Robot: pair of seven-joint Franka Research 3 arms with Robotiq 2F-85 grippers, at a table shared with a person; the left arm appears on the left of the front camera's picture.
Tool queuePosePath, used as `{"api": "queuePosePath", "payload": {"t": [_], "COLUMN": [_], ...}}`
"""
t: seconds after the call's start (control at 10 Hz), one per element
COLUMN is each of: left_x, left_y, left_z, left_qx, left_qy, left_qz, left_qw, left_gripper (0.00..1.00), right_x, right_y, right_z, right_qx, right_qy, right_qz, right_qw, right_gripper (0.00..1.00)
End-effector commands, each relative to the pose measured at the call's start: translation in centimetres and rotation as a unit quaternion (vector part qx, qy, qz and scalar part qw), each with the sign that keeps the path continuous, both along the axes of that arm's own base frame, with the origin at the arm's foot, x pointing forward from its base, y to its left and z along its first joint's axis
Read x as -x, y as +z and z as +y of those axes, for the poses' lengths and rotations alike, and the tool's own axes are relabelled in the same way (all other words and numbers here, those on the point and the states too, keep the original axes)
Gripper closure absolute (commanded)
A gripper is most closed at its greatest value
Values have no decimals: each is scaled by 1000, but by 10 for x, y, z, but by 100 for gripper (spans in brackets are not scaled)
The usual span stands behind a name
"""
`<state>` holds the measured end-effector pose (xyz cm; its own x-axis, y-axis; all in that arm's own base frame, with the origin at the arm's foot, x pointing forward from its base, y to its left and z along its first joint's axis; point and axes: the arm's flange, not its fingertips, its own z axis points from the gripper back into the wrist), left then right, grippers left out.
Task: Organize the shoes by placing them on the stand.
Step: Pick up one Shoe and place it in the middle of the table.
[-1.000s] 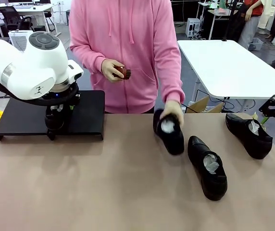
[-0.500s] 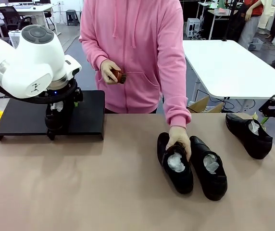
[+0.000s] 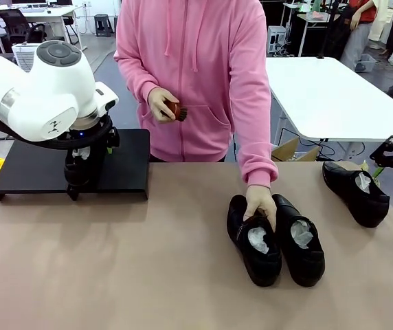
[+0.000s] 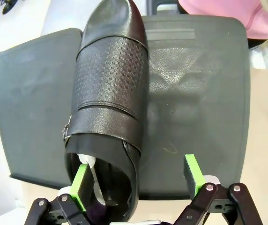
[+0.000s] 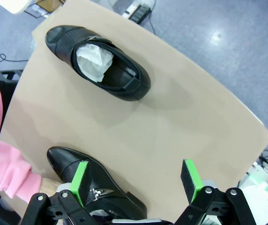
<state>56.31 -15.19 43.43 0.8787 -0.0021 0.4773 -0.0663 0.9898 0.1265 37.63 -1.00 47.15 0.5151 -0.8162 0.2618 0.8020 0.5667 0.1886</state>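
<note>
One black shoe (image 4: 110, 98) lies on the matte-black stand (image 4: 199, 93), toe pointing away from me. My left gripper (image 4: 136, 177) is open at its heel: one green pad sits inside the paper-stuffed opening, the other outside over the stand. From the front, this gripper (image 3: 80, 175) hangs over the stand (image 3: 124, 165). Two shoes lie side by side mid-table: the left one (image 3: 255, 240) under the person's hand (image 3: 260, 203), the right one (image 3: 301, 242) free. A further shoe (image 3: 358, 192) rests at the far right. My right gripper (image 5: 136, 180) hovers open above the table between that shoe (image 5: 99, 63) and the nearer shoe (image 5: 94, 180).
The person in a pink hoodie stands at the far side and holds a small brown brush (image 3: 174, 110) in the other hand. A white table (image 3: 327, 96) stands behind on the right. Bare tan tabletop (image 3: 114, 261) stretches across the front and left.
The person's hand has carried a shoe toward me and set it down beside the middle shoe. My left arm has barely shifted over the stand; the right has stayed still.
</note>
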Motion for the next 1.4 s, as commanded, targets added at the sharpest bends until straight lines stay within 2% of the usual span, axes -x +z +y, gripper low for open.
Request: {"api": "queuePosePath", "payload": {"t": [0.0, 0.2, 0.6, 0.7, 0.8, 1.0, 1.1, 1.3], "left_x": [-2, 0, 85, 105, 126, 152, 158, 159], "left_y": [2, 0, 43, 52, 57, 47, 46, 44], "left_z": [1, 0, -54, -62, -67, -72, -64, -28], "left_qx": [-8, 0, 40, 51, 75, 128, 138, 151], "left_qy": [-3, 0, -30, -30, -28, -8, 5, 37], "left_qz": [-6, 0, -2, 16, 67, 180, 205, 220], "left_qw": [1000, 1000, 999, 998, 995, 975, 969, 963], "left_gripper": [1, 1, 1, 1, 1, 1, 1, 1], "right_x": [-2, -2, -2, -2, -2, -2, -2, -2], "right_y": [0, 0, 0, 0, 0, 0, 0, 0], "right_z": [-1, -1, -1, -1, -1, -1, -1, -1], "right_qx": [0, 0, 0, 0, 0, 0, 0, 0], "right_qy": [3, 3, 3, 3, 3, 3, 3, 3], "right_qz": [-7, -7, -7, -7, -7, -7, -7, -7], "right_qw": [1000, 1000, 1000, 1000, 1000, 1000, 1000, 1000], "right_gripper": [0, 0, 0, 0, 0, 0, 0, 0]}}
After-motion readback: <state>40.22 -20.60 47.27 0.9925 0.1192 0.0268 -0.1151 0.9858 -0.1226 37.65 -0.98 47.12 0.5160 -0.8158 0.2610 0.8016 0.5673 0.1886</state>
